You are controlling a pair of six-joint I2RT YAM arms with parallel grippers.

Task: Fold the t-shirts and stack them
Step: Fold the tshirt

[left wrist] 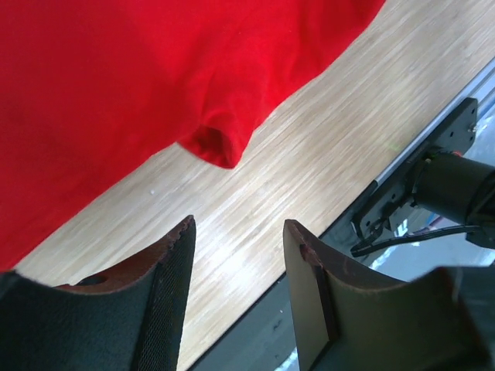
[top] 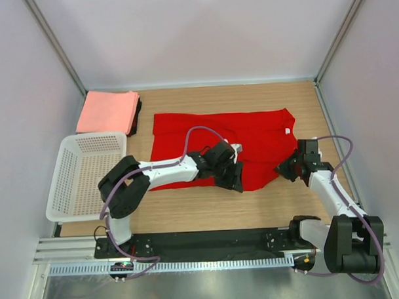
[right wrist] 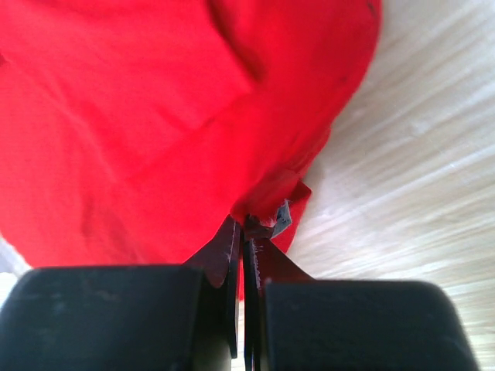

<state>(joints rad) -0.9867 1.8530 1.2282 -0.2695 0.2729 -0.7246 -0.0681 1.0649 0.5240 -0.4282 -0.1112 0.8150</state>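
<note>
folded stack: salmon-pink folded t-shirts (top: 108, 111) on a dark one (top: 136, 117), far left, behind the white basket (top: 54, 194); well apart from both arms.
left gripper (left wrist: 238, 232): jaws spread about halfway, holding nothing; tips over bare table (top: 208, 208), just beside the shirt's near edge, a rolled corner (left wrist: 216, 147) ahead.
red t-shirt (top: 264, 137): flat mid-table, long axis left to right, collar at the right end.
right gripper (right wrist: 246, 224): pressed together, pinching red cloth at the near right edge; sleeve or hem, hard to tell.
key relation: the cloth spreads away and leftward from the right pinch, so a fold likely runs along that axis; the left arm is nearer the mid hem.
</note>
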